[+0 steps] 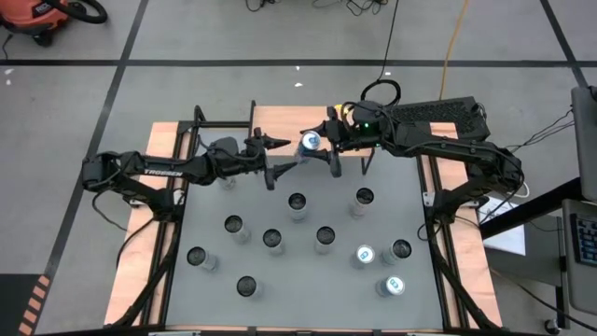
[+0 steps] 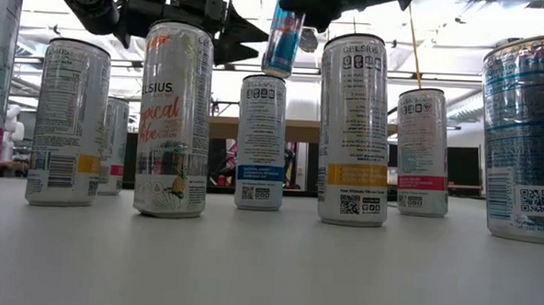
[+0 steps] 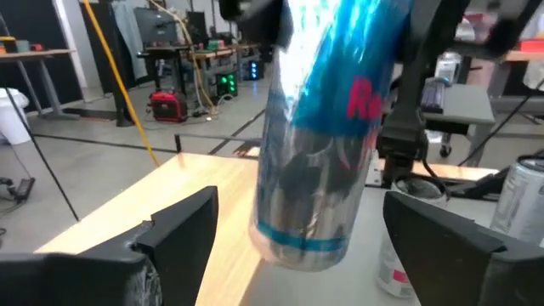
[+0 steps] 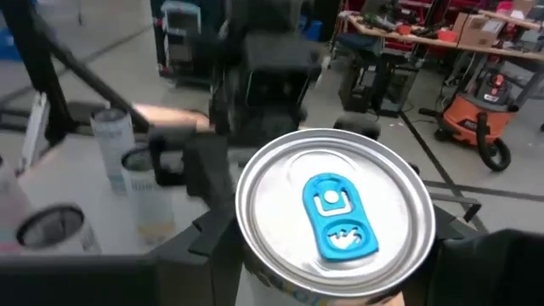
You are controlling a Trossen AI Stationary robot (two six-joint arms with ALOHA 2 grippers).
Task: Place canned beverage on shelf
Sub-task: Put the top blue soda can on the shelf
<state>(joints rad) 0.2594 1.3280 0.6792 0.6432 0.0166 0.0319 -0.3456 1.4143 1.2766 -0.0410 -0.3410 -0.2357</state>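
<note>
The right gripper (image 1: 317, 143) clamps a slim blue-and-silver aluminium can (image 1: 310, 142) at the table's twelve o'clock; the left gripper (image 1: 276, 161) stands open beside it.

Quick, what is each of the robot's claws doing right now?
Left gripper: open, fingers either side of the blue can, not gripping.
Right gripper: closed on the blue can, holding it up.

Glossy blue and silver metal is shown by the can (image 3: 319, 144); the surface (image 2: 267, 272) is seen matt grey, smooth.
</note>
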